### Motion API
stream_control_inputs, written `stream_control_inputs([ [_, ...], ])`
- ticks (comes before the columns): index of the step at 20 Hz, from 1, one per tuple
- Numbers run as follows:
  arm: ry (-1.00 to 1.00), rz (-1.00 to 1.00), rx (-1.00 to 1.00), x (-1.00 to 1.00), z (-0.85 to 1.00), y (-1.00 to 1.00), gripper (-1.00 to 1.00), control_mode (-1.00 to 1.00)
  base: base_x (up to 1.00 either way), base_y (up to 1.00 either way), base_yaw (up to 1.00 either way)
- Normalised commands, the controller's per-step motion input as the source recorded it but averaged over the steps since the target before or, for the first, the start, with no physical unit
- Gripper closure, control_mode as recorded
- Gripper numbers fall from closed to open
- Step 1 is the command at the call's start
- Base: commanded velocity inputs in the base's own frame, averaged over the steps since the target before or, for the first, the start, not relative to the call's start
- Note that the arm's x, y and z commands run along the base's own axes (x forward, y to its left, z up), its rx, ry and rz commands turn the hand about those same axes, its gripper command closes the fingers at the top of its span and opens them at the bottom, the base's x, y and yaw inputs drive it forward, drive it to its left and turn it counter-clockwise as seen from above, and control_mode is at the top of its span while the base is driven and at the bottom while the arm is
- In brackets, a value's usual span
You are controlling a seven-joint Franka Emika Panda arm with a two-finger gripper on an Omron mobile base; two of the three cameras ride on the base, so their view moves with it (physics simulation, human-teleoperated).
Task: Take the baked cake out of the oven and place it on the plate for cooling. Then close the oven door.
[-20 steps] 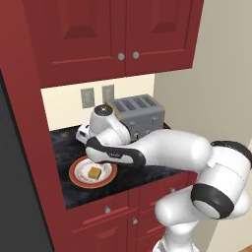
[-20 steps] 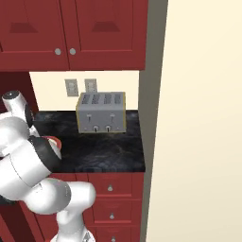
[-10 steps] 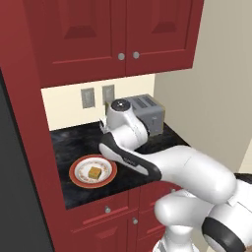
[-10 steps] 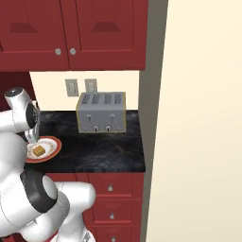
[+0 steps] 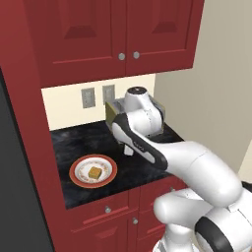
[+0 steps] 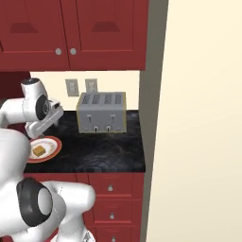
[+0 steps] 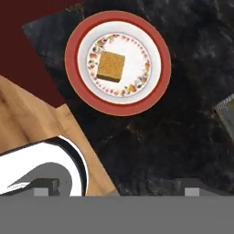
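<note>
A small square brown cake lies in the middle of a white plate with a red rim, on the black counter. My gripper hangs open and empty above the counter, to the right of the plate and well clear of the cake. In the hand view its two dark fingertips stand far apart at the bottom. The oven and the oven door are out of view.
A silver toaster stands at the back of the counter under two wall outlets. Red cabinets hang above and red drawers sit below. A cream wall closes the right end.
The arm has risen from over the plate and swung right toward the toaster. The cake stays on the plate. The gripper stays open.
</note>
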Motion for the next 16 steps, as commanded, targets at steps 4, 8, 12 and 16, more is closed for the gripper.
stream_control_inputs([
  [4,0.11,-0.81,0.21,-0.43,-0.01,-0.19,-1.00,-1.00,0.00,0.00,0.00],
  [8,0.00,-0.80,0.10,-0.45,-0.08,0.00,-1.00,-1.00,0.00,0.00,0.00],
  [12,0.00,-0.71,0.00,0.00,-0.07,-0.05,-1.00,-1.00,0.00,0.00,0.00],
  [16,0.01,-0.38,0.00,0.27,-0.01,0.00,-1.00,-1.00,0.00,0.00,0.00],
])
